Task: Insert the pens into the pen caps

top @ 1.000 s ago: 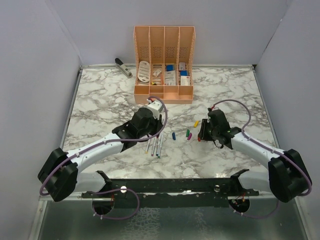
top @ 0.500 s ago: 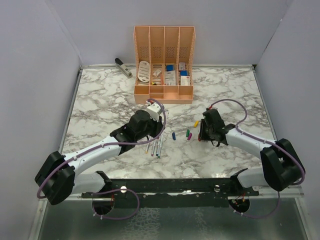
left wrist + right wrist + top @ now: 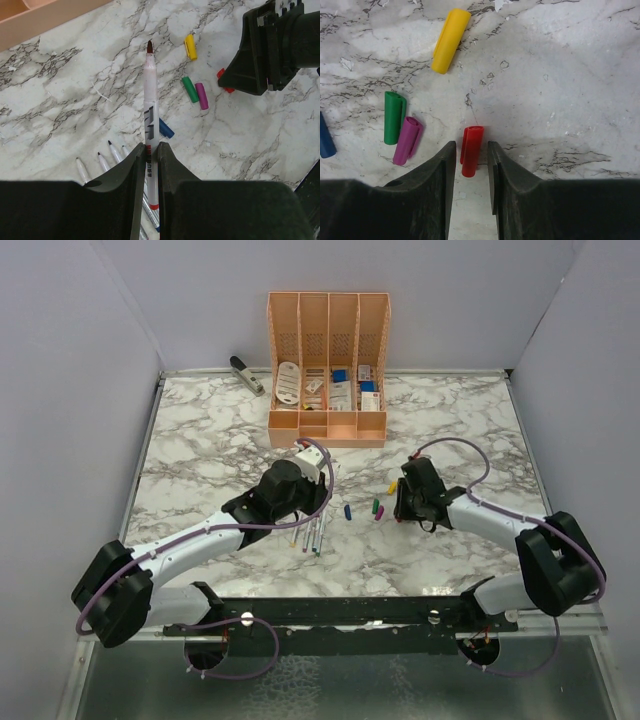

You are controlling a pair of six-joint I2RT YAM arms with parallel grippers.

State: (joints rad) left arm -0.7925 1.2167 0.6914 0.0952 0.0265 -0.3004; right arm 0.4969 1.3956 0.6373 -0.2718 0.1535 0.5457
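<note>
- Pens: I count 5. That's 1 red-tipped pen (image 3: 150, 115), plus what looks like 4 more pens (image 3: 312, 532) bunched together. They overlap, so that 4 is a bit shaky.
- Caps: 5, 1 of each colour: yellow cap (image 3: 450, 40), green cap (image 3: 394, 117), magenta cap (image 3: 408, 140), red cap (image 3: 471, 150), blue cap (image 3: 165, 129).
- Grippers: 2, the left gripper (image 3: 151, 150) and the right gripper (image 3: 471, 147), with 2 fingers on each.
- Organizer (image 3: 328, 365): 1, peach, and I see 4 upright slots.
- Stapler (image 3: 246, 374): 1.
</note>
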